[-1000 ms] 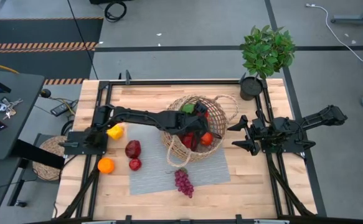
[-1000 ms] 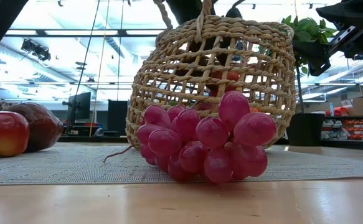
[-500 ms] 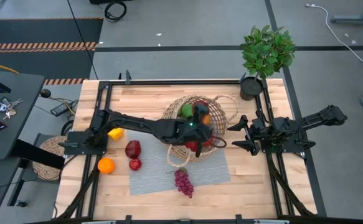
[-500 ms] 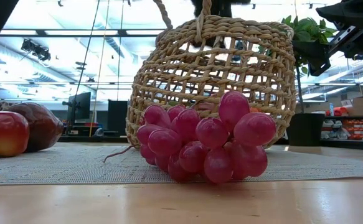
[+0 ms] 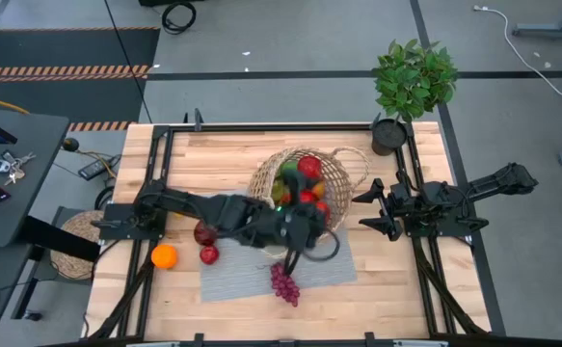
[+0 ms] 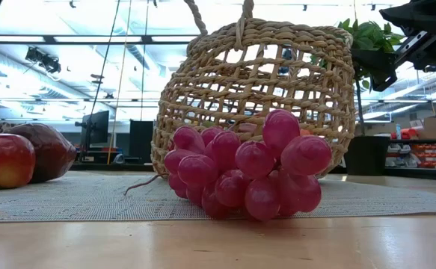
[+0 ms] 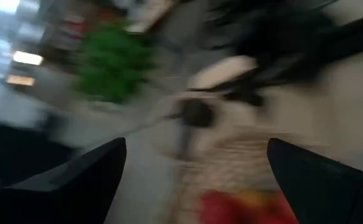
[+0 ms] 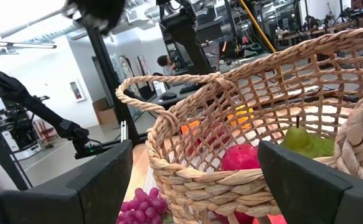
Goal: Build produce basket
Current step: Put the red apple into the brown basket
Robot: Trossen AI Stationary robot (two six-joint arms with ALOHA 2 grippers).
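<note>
The left gripper point(image 5: 305, 236) stands wide and holds nothing, high above the near side of the wicker basket point(image 5: 343, 178). The basket contains a red apple point(image 5: 308, 167), a green pear point(image 8: 306, 142) and other produce. Purple grapes point(image 5: 283, 282) lie near the basket. The right gripper point(image 5: 369, 210) waits beside the basket, fingers apart, empty.

my arms are all matte black, chunky jointed segments, with flat dark wedge-shaped fingers point(image 8: 100, 186) up front
</note>
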